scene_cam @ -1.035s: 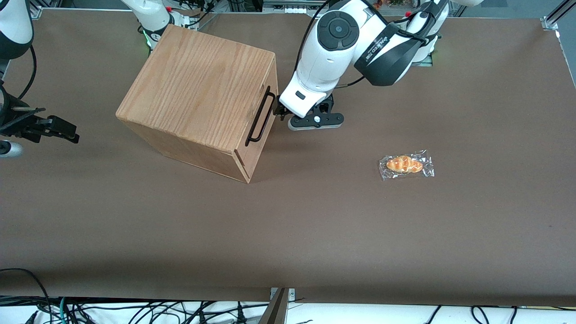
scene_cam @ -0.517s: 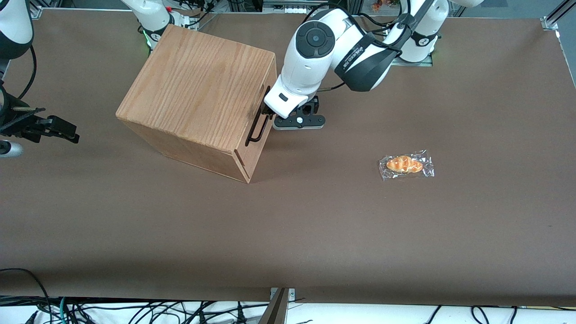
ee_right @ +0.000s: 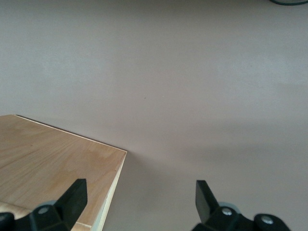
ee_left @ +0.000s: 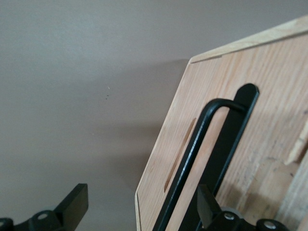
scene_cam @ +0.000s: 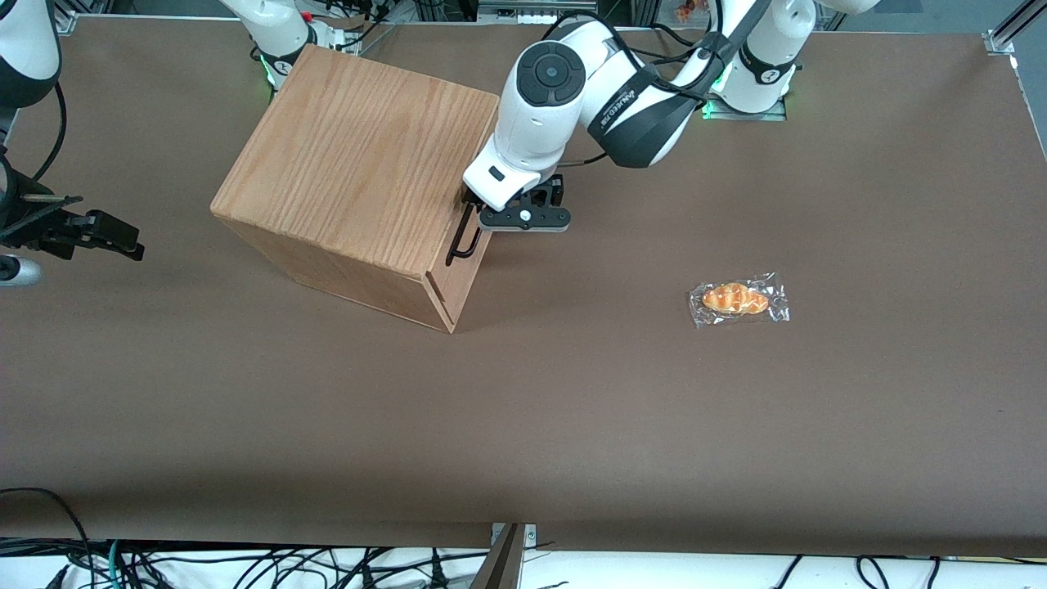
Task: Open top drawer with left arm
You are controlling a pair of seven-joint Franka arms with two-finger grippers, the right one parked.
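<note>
The wooden cabinet [scene_cam: 360, 155] stands on the table with its front turned toward the working arm's end. Its top drawer [ee_left: 269, 125] sits flush, and the black bar handle [scene_cam: 459, 245] runs along the drawer's front. My left arm [scene_cam: 540, 98] reaches down beside that front. Its gripper [scene_cam: 472, 204] is at the handle [ee_left: 192, 159] and is open. In the left wrist view the gripper [ee_left: 140, 192] straddles the bar and the edge of the drawer front. One of the fingers [ee_left: 74, 202] hangs over bare table, the other [ee_left: 207, 207] is against the wood. Neither touches the bar.
A wrapped croissant [scene_cam: 739, 299] lies on the brown table [scene_cam: 572, 409] toward the working arm's end, nearer the front camera than the gripper. The parked arm's gripper [scene_cam: 74, 229] hovers at its own end. Cables hang below the table's near edge.
My left arm has swung toward the cabinet. The gripper went from beside the handle to over it, now covering the bar's upper part in the front view. The drawer has not moved.
</note>
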